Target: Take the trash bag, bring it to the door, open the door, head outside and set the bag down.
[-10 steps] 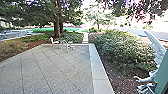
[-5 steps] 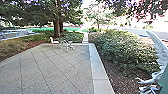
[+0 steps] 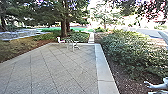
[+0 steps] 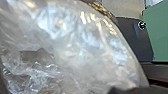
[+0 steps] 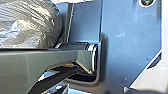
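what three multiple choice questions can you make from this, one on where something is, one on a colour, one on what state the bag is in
1. Where is the large bush?
A) left of the paving
B) right of the paving
C) on the paving

2. What colour is the chair?
A) black
B) red
C) white

3. What state is the trash bag in?
A) puffed out and wrinkled
B) folded flat
C) rolled up tight

1: B, it grows past the paving's right edge in the head view.
2: C, it shows white near the paving's far end.
3: A, the left wrist view shows bulging, creased plastic.
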Robot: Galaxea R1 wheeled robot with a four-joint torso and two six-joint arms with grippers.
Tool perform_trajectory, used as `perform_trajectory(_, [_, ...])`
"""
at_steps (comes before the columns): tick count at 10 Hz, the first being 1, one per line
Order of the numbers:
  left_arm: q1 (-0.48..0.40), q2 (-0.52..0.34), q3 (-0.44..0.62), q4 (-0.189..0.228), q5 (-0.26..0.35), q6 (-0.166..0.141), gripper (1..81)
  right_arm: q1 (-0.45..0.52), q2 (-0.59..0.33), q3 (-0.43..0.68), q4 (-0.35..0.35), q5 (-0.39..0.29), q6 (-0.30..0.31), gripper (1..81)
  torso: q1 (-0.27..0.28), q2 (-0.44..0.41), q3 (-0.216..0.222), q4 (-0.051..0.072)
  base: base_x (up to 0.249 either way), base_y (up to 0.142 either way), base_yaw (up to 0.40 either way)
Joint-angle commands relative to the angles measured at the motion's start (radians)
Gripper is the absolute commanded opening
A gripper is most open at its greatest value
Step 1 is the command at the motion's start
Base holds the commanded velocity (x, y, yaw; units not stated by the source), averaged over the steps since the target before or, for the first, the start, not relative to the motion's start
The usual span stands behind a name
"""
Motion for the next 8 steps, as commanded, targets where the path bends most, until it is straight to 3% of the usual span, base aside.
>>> perform_trajectory(1, [-0.061, -0.016, 0.008, -0.030, 0.061, -0.004, 1.0, 0.053, 0.024, 0.021, -0.006, -0.056, -0.007, 81.1, 0.000, 0.000, 0.000, -0.006, 0.000, 0.000, 0.000])
perform_trajectory(3, [-0.085, -0.051, 0.056, -0.055, 0.068, -0.004, 1.0, 0.054, 0.021, 0.021, -0.004, -0.056, -0.007, 81.1, 0.000, 0.000, 0.000, 0.042, 0.000, 0.000, 0.000])
perform_trajectory(6, [-0.145, -0.213, 0.302, -0.099, 0.075, -0.004, 1.0, 0.057, 0.013, 0.023, 0.008, -0.056, -0.006, 81.1, 0.000, 0.000, 0.000, 0.044, 0.000, 0.000, 0.000])
perform_trajectory(8, [-0.213, -0.304, 0.392, -0.148, 0.115, -0.004, 1.0, 0.054, 0.013, 0.023, 0.002, -0.056, -0.006, 81.1, 0.000, 0.000, -0.079, 0.044, 0.000, 0.000, 0.000])
